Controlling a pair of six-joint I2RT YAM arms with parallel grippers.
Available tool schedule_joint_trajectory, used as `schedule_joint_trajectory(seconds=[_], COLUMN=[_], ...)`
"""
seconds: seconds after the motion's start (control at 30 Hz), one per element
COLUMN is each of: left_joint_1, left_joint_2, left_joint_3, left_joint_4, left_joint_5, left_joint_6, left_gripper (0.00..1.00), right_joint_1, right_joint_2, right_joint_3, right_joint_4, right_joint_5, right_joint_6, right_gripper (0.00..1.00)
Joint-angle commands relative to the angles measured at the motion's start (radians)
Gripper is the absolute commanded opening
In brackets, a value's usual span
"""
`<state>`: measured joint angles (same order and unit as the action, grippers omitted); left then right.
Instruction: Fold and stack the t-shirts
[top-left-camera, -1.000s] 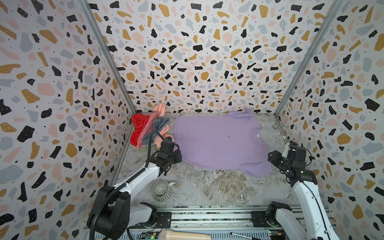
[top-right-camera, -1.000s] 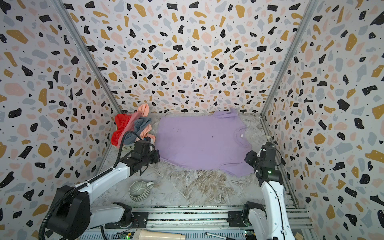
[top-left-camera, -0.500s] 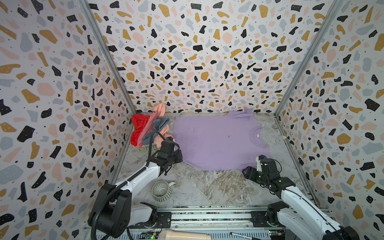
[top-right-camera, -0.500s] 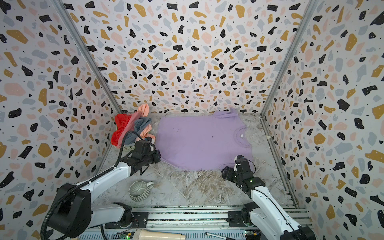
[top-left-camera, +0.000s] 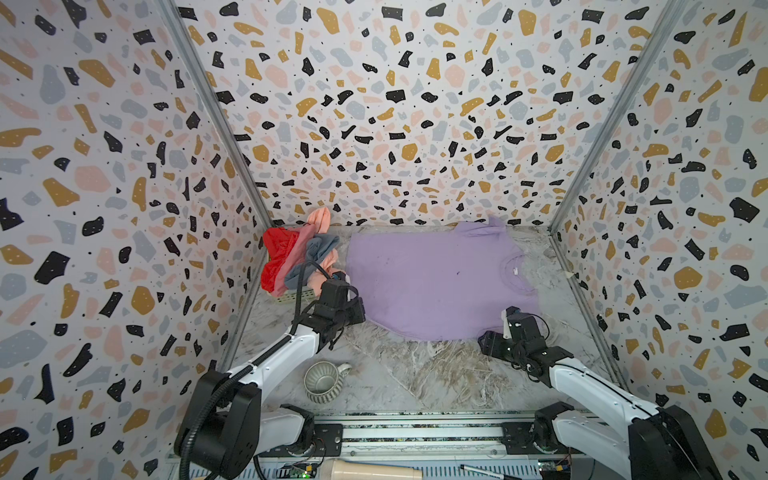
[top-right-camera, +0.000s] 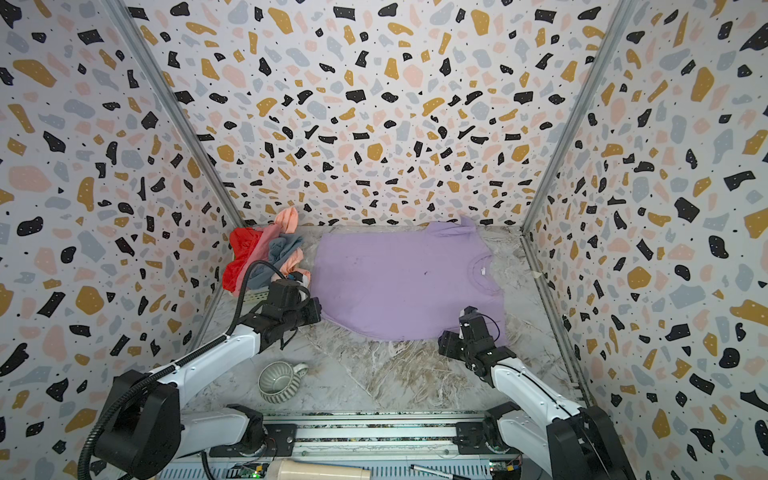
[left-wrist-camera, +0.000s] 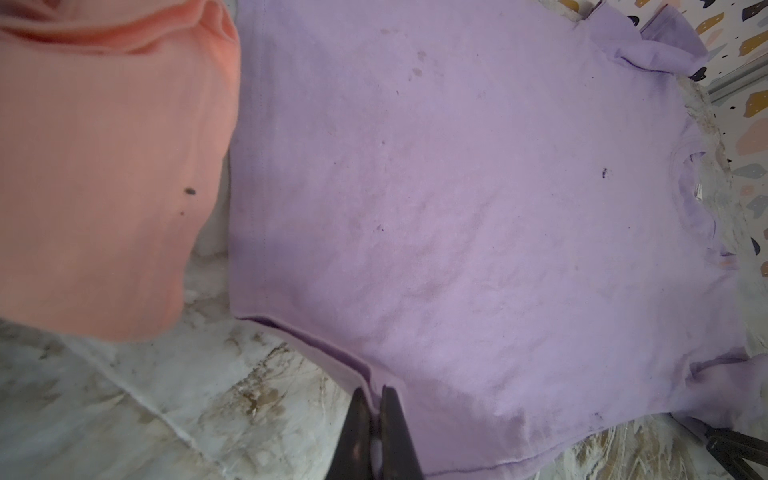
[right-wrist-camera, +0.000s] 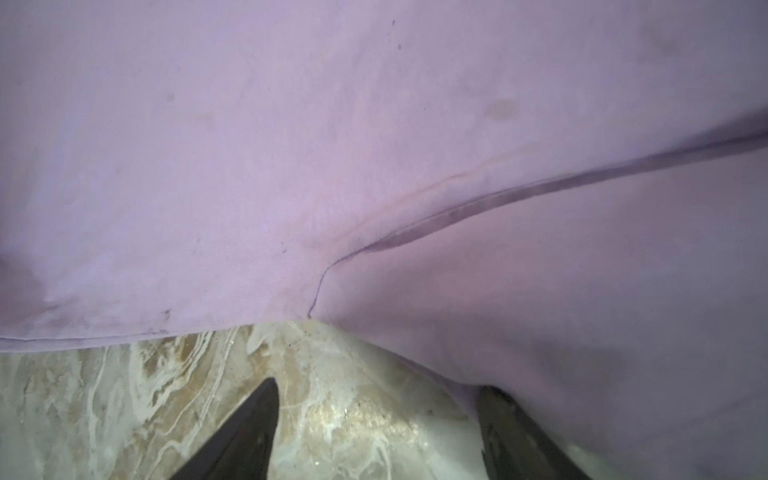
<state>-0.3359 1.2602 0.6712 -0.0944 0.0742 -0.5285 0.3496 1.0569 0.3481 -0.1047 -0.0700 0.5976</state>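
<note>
A lilac t-shirt (top-left-camera: 436, 282) (top-right-camera: 403, 282) lies spread flat on the marble table, its neck with a small white label toward the right wall. My left gripper (left-wrist-camera: 376, 395) (top-left-camera: 357, 316) is shut on its hem at the near left corner, the cloth pinched into a small ridge. Beside the shirt's near right sleeve (right-wrist-camera: 582, 311) my right gripper (right-wrist-camera: 378, 386) (top-left-camera: 490, 338) stands open: one finger at the sleeve's edge, the other over bare table. Red (top-left-camera: 278, 257), dusty pink (top-left-camera: 305, 245), grey-blue (top-left-camera: 322, 245) and peach (top-left-camera: 320, 218) (left-wrist-camera: 104, 166) t-shirts are heaped at the back left.
A ribbed grey-green mug (top-left-camera: 324, 380) (top-right-camera: 278, 380) stands upright near the front left, close to the left arm. The heaped shirts sit in a pale basket (top-left-camera: 295, 295) against the left wall. Patterned walls close in three sides. A metal rail (top-left-camera: 415, 432) runs along the front.
My right arm has swung in from the right wall and come down at the lilac shirt's near right sleeve, its jaws wider apart. The left gripper has kept its hold and place.
</note>
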Motion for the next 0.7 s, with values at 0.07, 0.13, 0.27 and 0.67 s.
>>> schedule_joint_trajectory(seconds=[0.07,0.13,0.27,0.67], left_joint_1=[0.0,0.001,0.001,0.001], left_joint_2=[-0.021,-0.027,-0.036,-0.092], left_joint_3=[-0.006,-0.006,-0.009,-0.091], left_joint_4=[0.028,0.027,0.024,-0.015], left_joint_5=[0.009,0.004,0.002,-0.023], left_joint_6=[0.001,0.002,0.002,-0.016], left_gripper=[0.0,0.0,0.0,0.0], right_joint_1=[0.016,0.036,0.116,0.315], right_joint_2=[0.05,0.053,0.055,-0.067], right_joint_3=[-0.014,-0.027,-0.041,0.088], right_joint_4=[0.002,0.002,-0.058,-0.364], right_joint_5=[-0.03,-0.081,-0.179,-0.123], right_joint_6=[-0.007,0.01,0.087,0.19], right_gripper=[0.76,0.76,0.76,0.76])
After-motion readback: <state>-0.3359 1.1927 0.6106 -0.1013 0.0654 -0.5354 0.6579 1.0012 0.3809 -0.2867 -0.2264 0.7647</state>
